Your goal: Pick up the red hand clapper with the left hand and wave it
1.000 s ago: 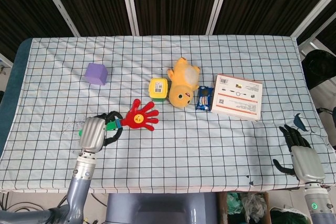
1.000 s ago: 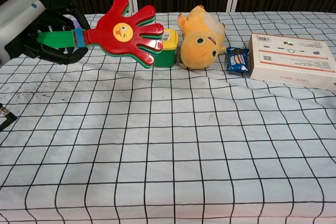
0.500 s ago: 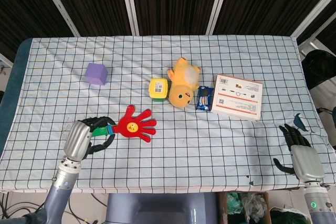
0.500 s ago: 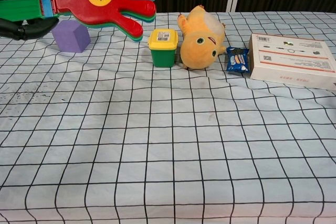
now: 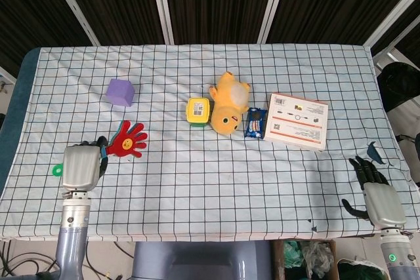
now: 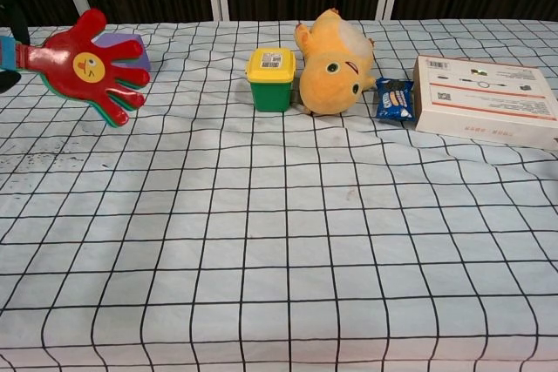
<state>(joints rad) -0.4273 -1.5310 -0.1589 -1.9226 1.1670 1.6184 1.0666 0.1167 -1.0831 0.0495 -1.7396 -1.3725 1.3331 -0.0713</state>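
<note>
My left hand [image 5: 81, 166] grips the handle of the red hand clapper [image 5: 128, 139] near the table's front left, above the cloth. The clapper's red palm with its yellow smiley face points right and away from me. In the chest view only the clapper [image 6: 87, 67] shows at the far left edge, with the hand cut off by the frame. A green ring end of the handle [image 5: 58, 171] sticks out left of the hand. My right hand [image 5: 376, 191] rests at the front right table edge, fingers apart, holding nothing.
A purple cube [image 5: 121, 92] sits at back left. In the middle stand a yellow-lidded green tub [image 5: 198, 111], a yellow plush toy [image 5: 229, 103], a blue snack pack [image 5: 254, 122] and a white box [image 5: 296, 120]. The checked cloth [image 5: 216, 181] covers the table.
My left hand has swung the clapper to the left, away from the green tub, and now sits further left. The right hand has not moved.
</note>
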